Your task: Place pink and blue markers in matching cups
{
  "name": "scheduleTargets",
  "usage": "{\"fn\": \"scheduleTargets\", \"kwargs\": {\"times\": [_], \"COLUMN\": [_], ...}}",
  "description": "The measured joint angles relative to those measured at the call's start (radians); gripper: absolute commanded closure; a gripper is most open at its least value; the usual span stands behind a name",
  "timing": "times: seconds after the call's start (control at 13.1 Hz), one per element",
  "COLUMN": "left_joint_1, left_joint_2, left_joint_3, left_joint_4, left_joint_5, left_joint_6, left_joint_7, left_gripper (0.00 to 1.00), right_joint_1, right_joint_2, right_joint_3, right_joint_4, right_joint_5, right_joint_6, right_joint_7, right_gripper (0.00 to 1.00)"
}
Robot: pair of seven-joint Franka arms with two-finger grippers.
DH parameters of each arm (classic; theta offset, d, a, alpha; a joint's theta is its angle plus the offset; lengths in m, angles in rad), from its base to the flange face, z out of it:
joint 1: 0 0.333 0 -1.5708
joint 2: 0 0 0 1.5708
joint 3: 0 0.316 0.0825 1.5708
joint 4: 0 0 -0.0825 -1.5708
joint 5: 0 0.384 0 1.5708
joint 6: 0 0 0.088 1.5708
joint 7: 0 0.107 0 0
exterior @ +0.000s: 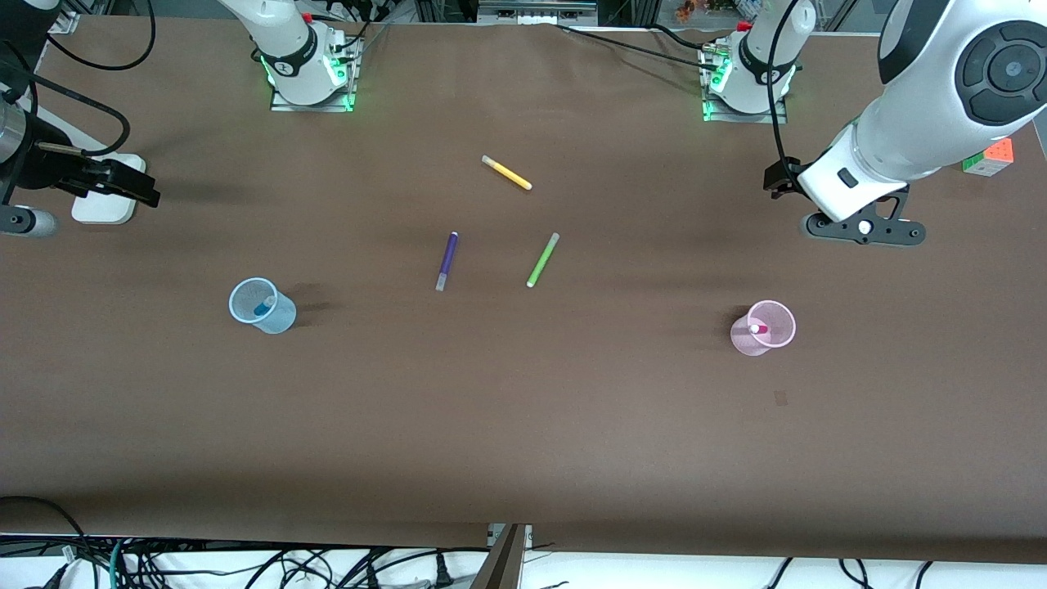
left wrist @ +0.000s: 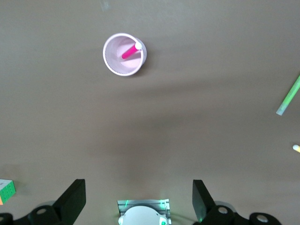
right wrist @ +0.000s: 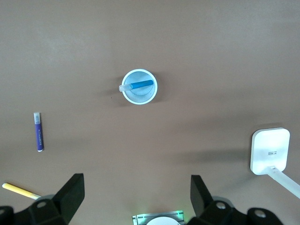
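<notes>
The light blue cup stands toward the right arm's end of the table with the blue marker leaning inside it. The pale pink cup stands toward the left arm's end with the pink marker inside it. My left gripper is open and empty, high over the table between its base and the pink cup; the front view shows it too. My right gripper is open and empty, high over the table's right-arm end, apart from the blue cup.
A purple pen, a lime green pen and a yellow pen lie mid-table, the yellow one nearest the bases. A white flat device sits beside my right gripper. A colour cube sits near the left arm's table edge.
</notes>
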Motion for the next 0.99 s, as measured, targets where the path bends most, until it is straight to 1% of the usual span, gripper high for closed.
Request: {"fn": "scheduleTargets", "kwargs": {"times": [0.08, 0.23, 0.3, 0.38, 0.46, 0.61, 0.84, 0.99], "left_joint_1": [-0.029, -0.059, -0.061, -0.062, -0.062, -0.064, -0.075, -0.088], "left_joint_2": [-0.022, -0.110, -0.152, -0.182, -0.198, -0.201, -0.186, -0.176], "left_joint_3": [0.031, 0.084, 0.105, 0.122, 0.134, 0.142, 0.149, 0.171], "left_joint_4": [-0.020, -0.132, -0.185, -0.217, -0.228, -0.219, -0.176, -0.160], "left_joint_5": [0.000, 0.000, 0.000, 0.000, 0.000, 0.000, -0.006, -0.027], "left_joint_6": [0.051, 0.196, 0.231, 0.249, 0.259, 0.272, 0.267, 0.266], "left_joint_7": [0.014, 0.060, 0.081, 0.094, 0.100, 0.105, 0.105, 0.105], "left_gripper": [0.00, 0.00, 0.00, 0.00, 0.00, 0.00, 0.00, 0.00], "right_joint_1": [0.000, 0.000, 0.000, 0.000, 0.000, 0.000, 0.000, 0.000], "right_joint_2": [0.000, 0.000, 0.000, 0.000, 0.000, 0.000, 0.000, 0.000], "right_joint_3": [0.000, 0.000, 0.000, 0.000, 0.000, 0.000, 0.000, 0.000], "right_joint_4": [0.000, 0.000, 0.000, 0.000, 0.000, 0.000, 0.000, 0.000], "right_joint_5": [0.000, 0.000, 0.000, 0.000, 0.000, 0.000, 0.000, 0.000], "right_joint_6": [0.000, 0.000, 0.000, 0.000, 0.000, 0.000, 0.000, 0.000], "right_joint_7": [0.000, 0.000, 0.000, 0.000, 0.000, 0.000, 0.000, 0.000], "right_gripper": [0.00, 0.00, 0.00, 0.00, 0.00, 0.00, 0.00, 0.00]}}
